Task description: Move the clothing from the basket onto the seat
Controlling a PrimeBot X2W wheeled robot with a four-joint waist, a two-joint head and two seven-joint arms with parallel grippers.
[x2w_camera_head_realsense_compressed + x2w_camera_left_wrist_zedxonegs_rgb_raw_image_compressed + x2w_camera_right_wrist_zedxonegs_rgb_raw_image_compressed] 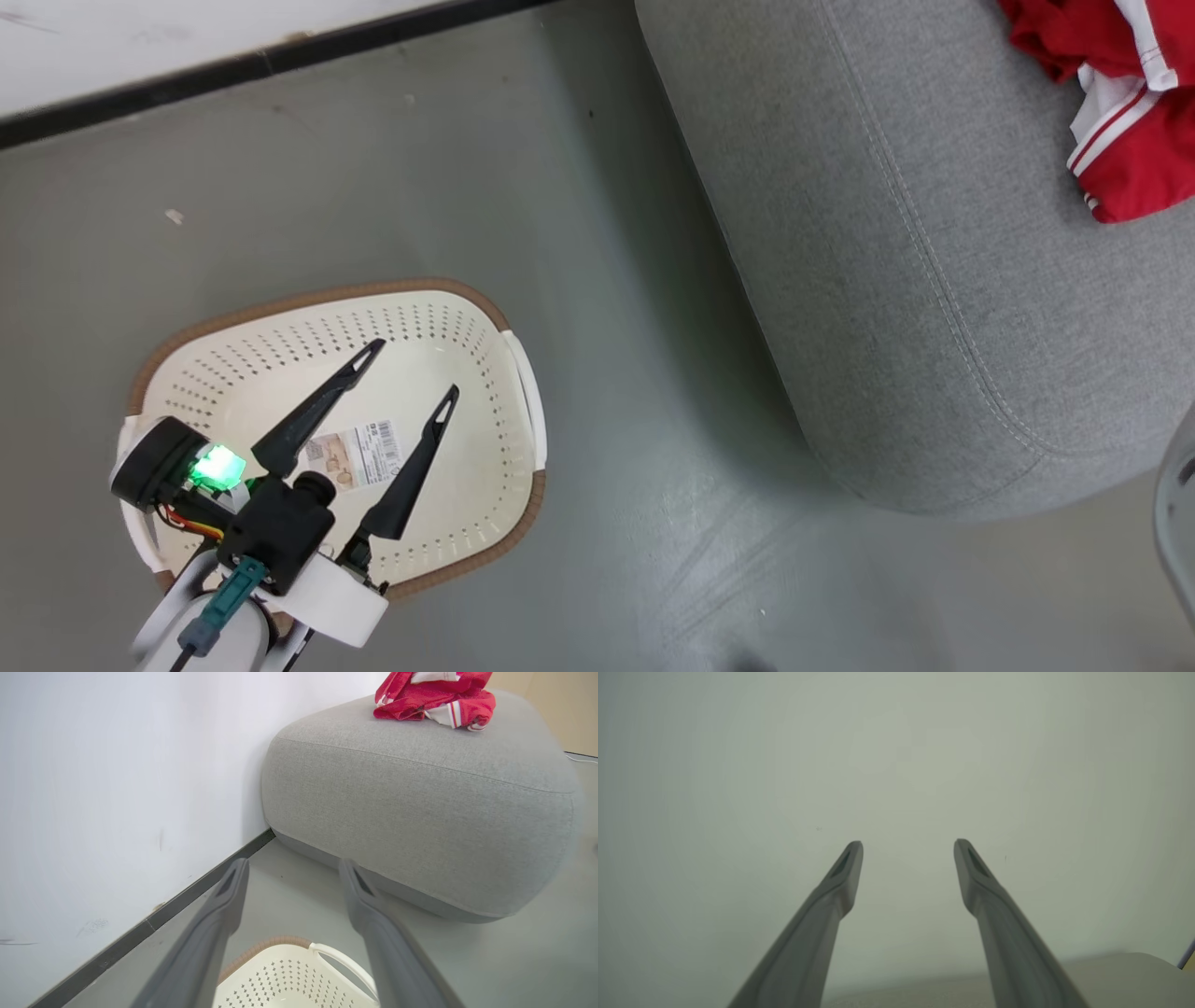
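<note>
The cream basket (495,411) sits on the floor at the lower left, with a barcode label (355,455) on its bare bottom and no garment inside. Above it hangs my left gripper (416,370), open, holding nothing. The red clothing (1120,103) with white trim lies bunched on the grey seat (934,280) at the upper right. In the left wrist view the clothing (434,700) rests on top of the seat (420,807), beyond my open left gripper (292,870) and the basket's rim (299,961). My right gripper (908,847) is open facing a plain pale wall.
A white wall with a dark baseboard (261,65) runs along the back. Grey floor (616,373) separates basket and seat. A pale grey rounded object (1178,504) shows at the right edge.
</note>
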